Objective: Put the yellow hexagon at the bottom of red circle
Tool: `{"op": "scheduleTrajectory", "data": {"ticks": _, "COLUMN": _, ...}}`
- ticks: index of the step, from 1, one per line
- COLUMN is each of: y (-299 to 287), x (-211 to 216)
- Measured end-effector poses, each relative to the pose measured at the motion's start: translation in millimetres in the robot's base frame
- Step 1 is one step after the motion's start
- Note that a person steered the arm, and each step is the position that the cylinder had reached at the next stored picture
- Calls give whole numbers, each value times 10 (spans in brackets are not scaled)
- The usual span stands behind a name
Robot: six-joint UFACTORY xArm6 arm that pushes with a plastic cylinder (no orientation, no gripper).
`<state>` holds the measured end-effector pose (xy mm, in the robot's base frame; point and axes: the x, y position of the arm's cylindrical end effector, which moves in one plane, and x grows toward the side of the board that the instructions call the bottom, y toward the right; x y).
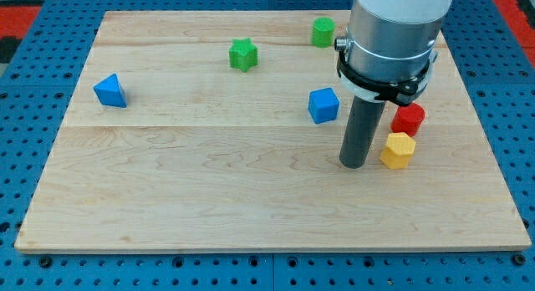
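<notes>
The yellow hexagon (398,150) lies at the view's right, just below the red circle (409,119) and touching or nearly touching it. My tip (354,165) rests on the wooden board just left of the yellow hexagon, a small gap apart. The rod rises from there to the grey arm body at the view's top right. The arm body hides part of the board behind the red circle.
A blue cube (323,105) sits just up and left of my tip. A green star (242,54) and a green cylinder (323,31) lie near the view's top. A blue triangular block (109,91) is at the far left. The wooden board (209,182) lies on a blue pegboard.
</notes>
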<state>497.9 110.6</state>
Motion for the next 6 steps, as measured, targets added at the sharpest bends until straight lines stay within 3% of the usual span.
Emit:
{"op": "scheduleTrajectory", "data": {"ticks": 2, "y": 351, "x": -83}}
{"op": "scheduleTrajectory", "data": {"ticks": 4, "y": -454, "x": -128}}
{"op": "scheduleTrajectory", "data": {"ticks": 6, "y": -523, "x": -229}}
